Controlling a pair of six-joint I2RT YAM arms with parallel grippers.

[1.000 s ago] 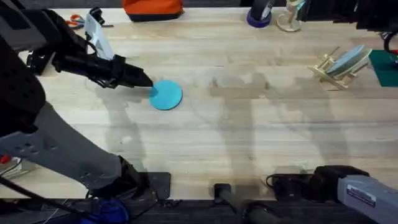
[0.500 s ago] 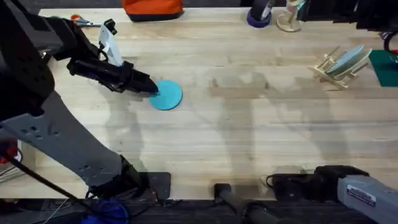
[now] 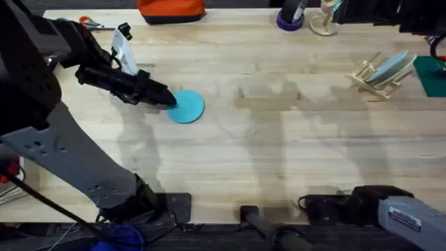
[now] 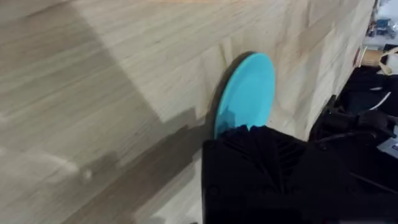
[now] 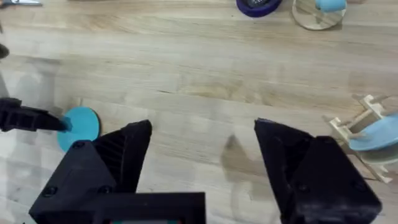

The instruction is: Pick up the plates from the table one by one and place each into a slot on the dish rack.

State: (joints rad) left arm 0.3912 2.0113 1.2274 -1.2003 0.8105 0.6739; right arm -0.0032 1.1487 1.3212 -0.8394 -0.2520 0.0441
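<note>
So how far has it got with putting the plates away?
A pale blue plate and a cream one already lean in the dish rack. The left pincer is at the edge of the cyan plate, which lies flat on the table. Lifting and slotting it remains. The right pincer waits open.

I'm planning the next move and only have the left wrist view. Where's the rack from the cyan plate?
Observer: The rack stands at the far right of the table, well apart from the cyan plate.
Operator: Anything in it already?
Observer: Yes, a pale blue plate and a cream one lean in it.
Operator: And the right hand?
Observer: The right hand is open and holds nothing.
</note>
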